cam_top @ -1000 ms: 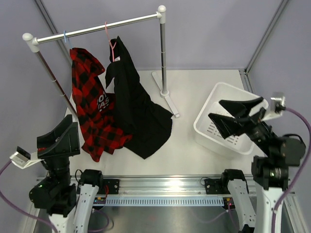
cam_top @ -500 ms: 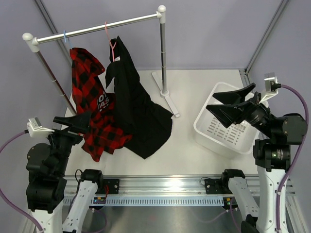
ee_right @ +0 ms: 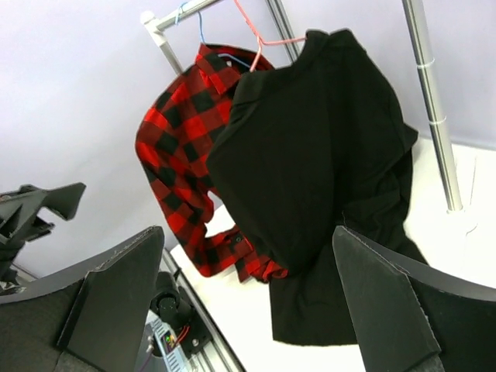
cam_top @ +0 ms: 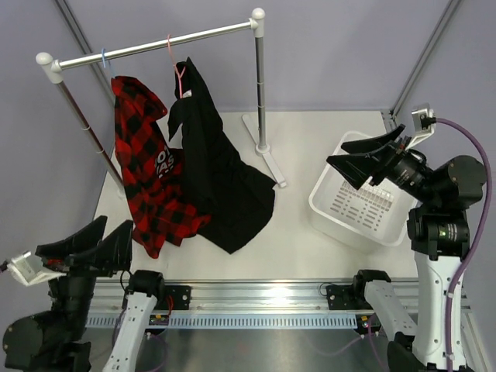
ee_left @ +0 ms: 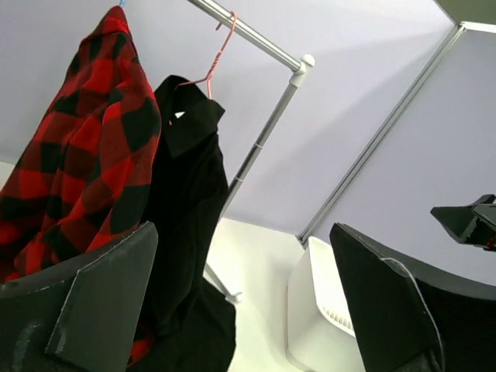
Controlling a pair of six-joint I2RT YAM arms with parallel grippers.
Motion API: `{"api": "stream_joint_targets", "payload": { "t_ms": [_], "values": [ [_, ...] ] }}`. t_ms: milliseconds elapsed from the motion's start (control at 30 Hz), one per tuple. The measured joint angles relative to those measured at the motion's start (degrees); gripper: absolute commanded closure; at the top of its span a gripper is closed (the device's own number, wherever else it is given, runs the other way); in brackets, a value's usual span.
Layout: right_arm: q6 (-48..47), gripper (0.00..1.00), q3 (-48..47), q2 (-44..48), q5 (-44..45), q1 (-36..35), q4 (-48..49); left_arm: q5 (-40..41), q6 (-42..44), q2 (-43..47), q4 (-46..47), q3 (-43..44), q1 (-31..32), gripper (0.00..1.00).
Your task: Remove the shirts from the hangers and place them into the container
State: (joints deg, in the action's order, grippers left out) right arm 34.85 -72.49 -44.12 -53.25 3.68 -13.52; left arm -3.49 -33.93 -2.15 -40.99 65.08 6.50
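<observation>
A red-and-black plaid shirt [cam_top: 151,182] hangs from a light blue hanger [cam_top: 104,60] on the rack rail. Beside it a black shirt [cam_top: 221,174] hangs from a pink hanger [cam_top: 177,68]. Both hems lie on the table. The white container [cam_top: 318,203] stands at the right. My left gripper [cam_top: 94,239] is open at the near left corner, apart from the plaid hem. My right gripper [cam_top: 335,153] is open above the container's left rim. The left wrist view shows the plaid shirt [ee_left: 85,155], black shirt [ee_left: 186,209] and container [ee_left: 310,310] past the open left gripper [ee_left: 244,232]. The right wrist view shows both shirts [ee_right: 186,147] [ee_right: 318,155] beyond the open right gripper [ee_right: 248,232].
The rack's upright pole [cam_top: 260,85] and its flat foot [cam_top: 267,159] stand between the shirts and the container. A slanted pole [cam_top: 85,128] holds the rack's left end. A metal rail [cam_top: 256,298] runs along the table's near edge. Lavender-grey walls close in the back and sides.
My left gripper rose toward the plaid hem, then dropped back to the near left corner. My right gripper has shifted slightly toward the back over the container. Both stay open; the shirts have not moved.
</observation>
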Motion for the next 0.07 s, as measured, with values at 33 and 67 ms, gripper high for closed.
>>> {"api": "stream_joint_targets", "payload": {
  "t_ms": [33,67],
  "values": [
    [-0.20,0.01,-0.02,-0.57,-0.15,-0.09,-0.11,0.02,0.68,-2.25,-1.18,2.03,0.26,0.01],
    [-0.70,0.00,-0.04,-1.27,-0.28,-0.39,-0.35,0.04,1.09,-5.22,-2.84,4.37,0.52,0.01]
  ]
}}
